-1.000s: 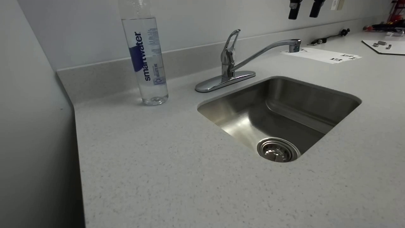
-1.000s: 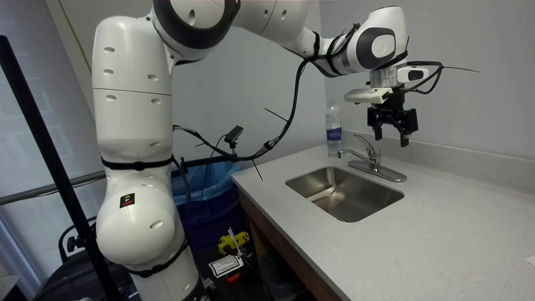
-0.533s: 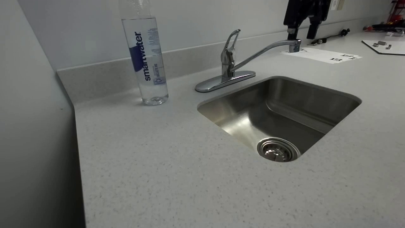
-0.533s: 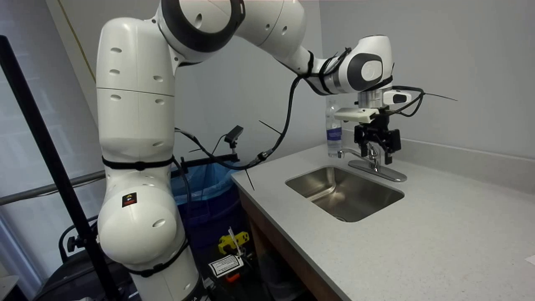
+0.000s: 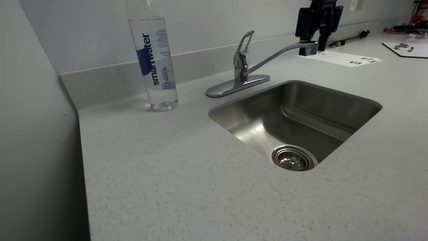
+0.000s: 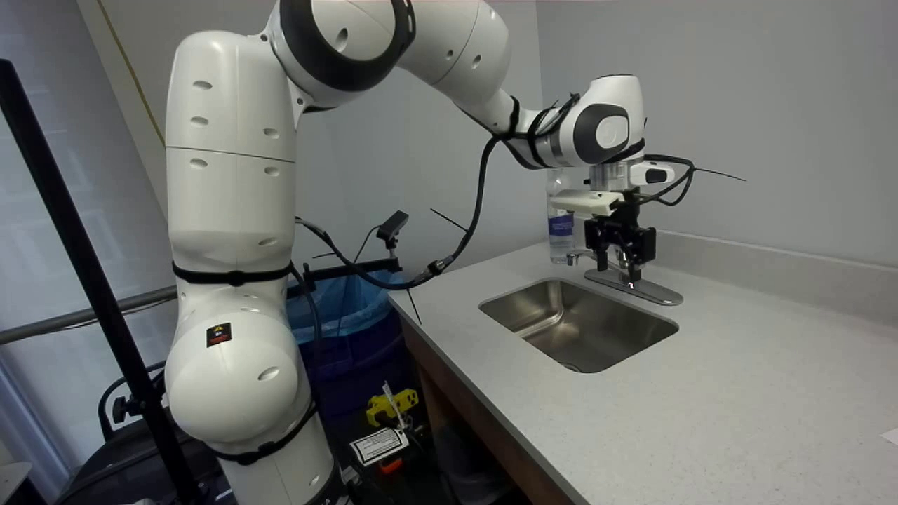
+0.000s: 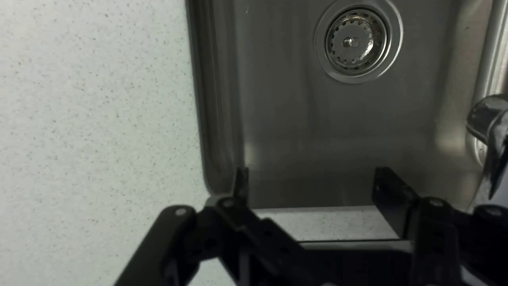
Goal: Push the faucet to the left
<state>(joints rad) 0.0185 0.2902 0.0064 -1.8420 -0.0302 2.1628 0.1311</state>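
Gripper (image 7: 312,176) fills the bottom of the wrist view, its two fingers (image 7: 391,194) spread well apart with the sink (image 7: 285,127) showing between them, so it is released. It points down from the white arm (image 6: 231,182). Close by is the chrome faucet (image 5: 240,74), set on the counter (image 5: 160,174) along one edge of the sink. In the wrist view a piece of it cuts across the right edge, near the right-hand finger. In an exterior view its handle (image 5: 240,57) stands up and its spout (image 5: 282,51) stretches to the right, the tip (image 5: 311,49) overlapping a finger behind it; whether the two touch, I cannot tell. In an exterior view the gripper covers much of the faucet, leaving the oval base (image 6: 656,290) in sight below. The sink is plain steel, its drain (image 7: 355,41) near the top of the wrist view. A clear bottle (image 5: 156,94) with a blue label (image 5: 144,63) stands on the counter near the base, on the left in both exterior views. Farther along lie a white sheet (image 5: 334,59), a dark cord (image 5: 363,34), and a pale board (image 5: 419,50) holding small grey pieces (image 5: 404,45). Beside the counter is a bin (image 6: 347,372) with a blue liner (image 6: 368,301). A grey wall (image 5: 207,20) rises behind the faucet and bottle.
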